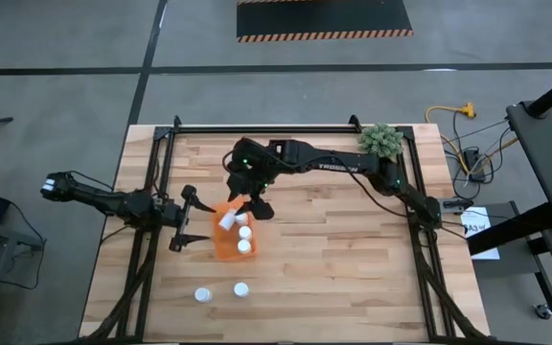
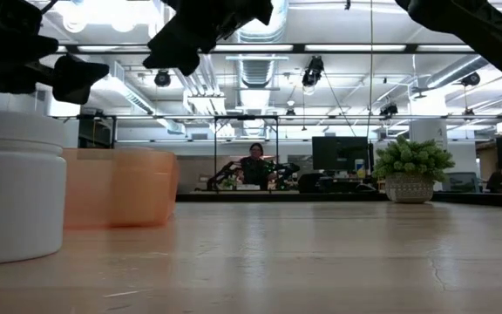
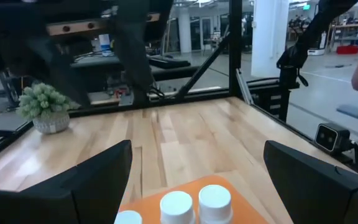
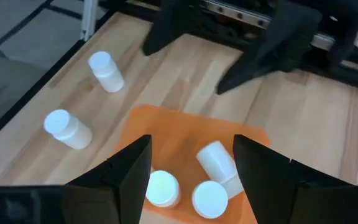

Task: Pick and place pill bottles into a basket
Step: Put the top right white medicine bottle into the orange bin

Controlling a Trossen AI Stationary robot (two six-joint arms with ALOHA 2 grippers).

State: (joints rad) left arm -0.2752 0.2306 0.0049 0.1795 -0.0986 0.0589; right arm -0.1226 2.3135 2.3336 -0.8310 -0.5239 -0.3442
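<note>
The orange basket (image 1: 230, 251) sits at the table's middle left and holds four pill bottles. Three stand upright (image 4: 162, 188) (image 4: 210, 198). The fourth (image 4: 219, 163) lies tipped on its side at the basket's far end. Two more bottles (image 1: 202, 293) (image 1: 241, 288) stand on the wood near the front edge. My right gripper (image 1: 253, 209) hovers open above the basket's far end, slanting down, with nothing between its fingers (image 4: 135, 165). My left gripper (image 1: 197, 218) waits open and level, just left of the basket (image 3: 213, 184).
A small green plant (image 1: 381, 140) in a pot stands at the far right corner. Black frame rails (image 1: 286, 127) run along the table's far and side edges. The table's right half is bare wood. A person (image 2: 255, 161) sits in the room beyond.
</note>
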